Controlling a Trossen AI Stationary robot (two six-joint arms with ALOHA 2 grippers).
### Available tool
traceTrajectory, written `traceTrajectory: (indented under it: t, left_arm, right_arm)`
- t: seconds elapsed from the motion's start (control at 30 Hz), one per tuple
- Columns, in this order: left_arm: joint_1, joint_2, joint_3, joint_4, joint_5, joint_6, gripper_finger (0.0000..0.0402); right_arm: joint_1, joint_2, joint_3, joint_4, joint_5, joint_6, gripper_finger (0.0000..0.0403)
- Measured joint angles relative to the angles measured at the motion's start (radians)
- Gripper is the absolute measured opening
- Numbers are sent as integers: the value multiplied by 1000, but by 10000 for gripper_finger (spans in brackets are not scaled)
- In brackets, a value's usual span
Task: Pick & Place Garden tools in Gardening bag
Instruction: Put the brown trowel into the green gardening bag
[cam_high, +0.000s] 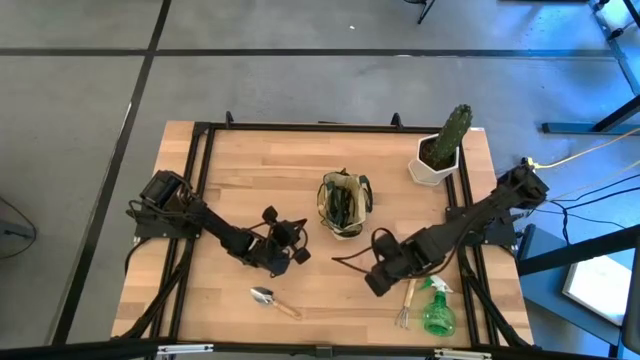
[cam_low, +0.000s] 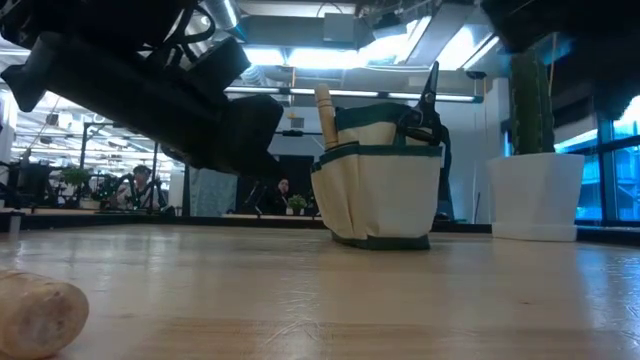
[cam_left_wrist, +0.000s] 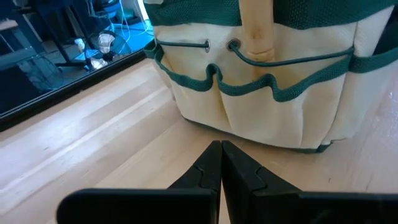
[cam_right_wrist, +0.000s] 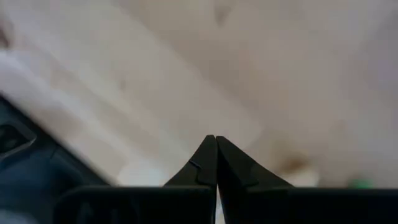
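The contents of the gardening bag (cam_high: 344, 204) are too small to be identified in the high view. In the left wrist view, the bag is cut off at its upper rim, and a wooden handle (cam_left_wrist: 255, 28) is truncated with it. In the low view, a rounded wooden end (cam_low: 38, 314) is cut off by the picture's edge. The table surface (cam_right_wrist: 186, 74) is blurred in the right wrist view.

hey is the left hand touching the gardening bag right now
Apart. In the left wrist view, the left hand is shut and empty, with bare tabletop between its tips and the gardening bag. The high view shows the same gap.
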Motion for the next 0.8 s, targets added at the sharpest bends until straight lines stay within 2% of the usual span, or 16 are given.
traceTrajectory:
  t: [0.17,0.37,0.6,0.8]
  left_arm:
    - [-18,0,0,-1,-39,61,5]
    - [-25,0,0,37,-63,125,2]
    - [4,0,0,87,-54,174,1]
    - [9,0,0,89,-48,176,3]
  right_arm:
    - [38,4,2,11,-149,153,18]
    - [84,15,2,62,-226,215,64]
    - [124,14,2,186,-199,201,150]
    - [135,14,2,333,-21,-28,192]
